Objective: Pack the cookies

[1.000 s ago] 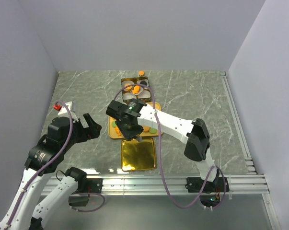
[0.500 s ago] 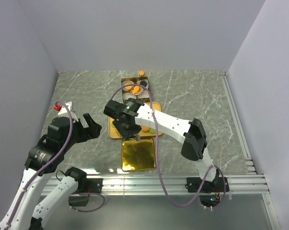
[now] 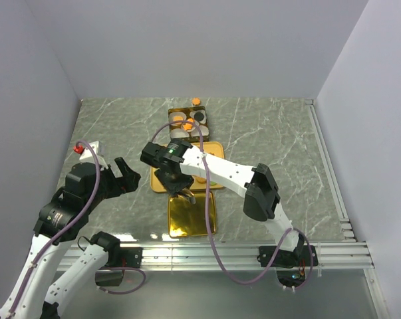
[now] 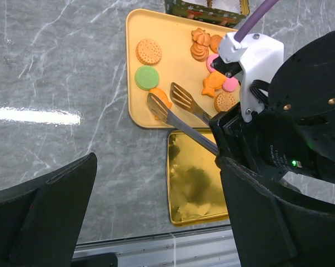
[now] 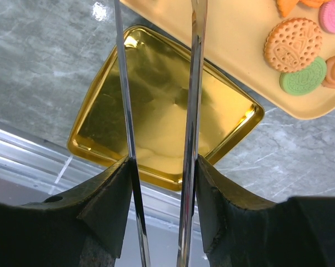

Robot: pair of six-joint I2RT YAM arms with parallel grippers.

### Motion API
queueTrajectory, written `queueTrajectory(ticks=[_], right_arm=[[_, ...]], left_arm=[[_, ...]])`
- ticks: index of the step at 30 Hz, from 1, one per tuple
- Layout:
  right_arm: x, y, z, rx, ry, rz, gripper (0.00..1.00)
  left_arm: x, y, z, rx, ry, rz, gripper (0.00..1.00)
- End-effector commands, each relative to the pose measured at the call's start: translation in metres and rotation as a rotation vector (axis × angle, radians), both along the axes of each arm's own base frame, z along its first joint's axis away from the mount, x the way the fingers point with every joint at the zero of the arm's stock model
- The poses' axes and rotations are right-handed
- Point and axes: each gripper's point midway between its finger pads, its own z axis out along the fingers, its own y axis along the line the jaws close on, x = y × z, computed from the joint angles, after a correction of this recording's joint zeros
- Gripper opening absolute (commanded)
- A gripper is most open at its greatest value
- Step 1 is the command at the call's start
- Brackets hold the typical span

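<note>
The cookies lie on a yellow tray [image 4: 175, 41]: a tan disc [image 4: 149, 51], a green disc [image 4: 146, 77], an orange fish [image 4: 214, 83] and others. My right gripper [image 5: 160, 167] holds metal tongs [image 5: 196, 83], whose two arms stand apart. In the left wrist view the tongs' tips [image 4: 175, 103] straddle an orange cookie [image 4: 159, 95] at the tray's near edge. From above, the right gripper [image 3: 175, 178] hangs over the tray's left half. My left gripper [image 3: 120, 174] is open and empty, left of the tray, with its wide jaws [image 4: 156, 222] over bare table.
A shiny gold lid [image 3: 192, 214] lies just in front of the tray. Behind the tray a gold tin [image 3: 188, 121] holds white paper cups with cookies. One orange cookie [image 3: 196, 102] lies beyond the tin. A small red and white part of my left arm shows at the far left.
The right arm has swung a little left, carrying the tongs over the tray's near-left part. The left arm has not moved.
</note>
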Motion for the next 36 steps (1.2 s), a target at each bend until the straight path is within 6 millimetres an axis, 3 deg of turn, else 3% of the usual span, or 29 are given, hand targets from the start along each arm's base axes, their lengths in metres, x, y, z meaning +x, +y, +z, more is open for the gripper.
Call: queueTrajectory(ticks=[1,5,12,16,26,33,36], right_arm=[[0.002,0.007,0.017,0.029,-0.028,0.018,0.54],[0.003,0.006,0.017,0.028,-0.029,0.020,0.51],[0.001,0.008,0.014,0.027,-0.023,0.018,0.34],[0.009,0.005,0.021,0.025,-0.068,-0.004,0.33],[0.028,0.005,0.080,0.190,-0.187,-0.093,0.31],[0.067,-0.009,0.126,0.328,-0.261,-0.222,0.31],[0.088,-0.018,0.136,0.369,-0.267,-0.279,0.32]], left_arm=[[0.001,0.001,0.005,-0.010,-0.017,0.012,0.99],[0.001,0.001,0.005,-0.009,-0.016,0.012,0.99],[0.001,0.001,0.004,-0.008,-0.016,0.011,0.99],[0.001,0.000,0.004,-0.008,-0.014,0.007,0.99],[0.002,0.000,0.003,-0.007,-0.010,0.005,0.99],[0.002,-0.002,0.002,-0.005,-0.008,-0.010,0.99],[0.003,-0.002,0.002,-0.005,-0.008,-0.010,1.00]])
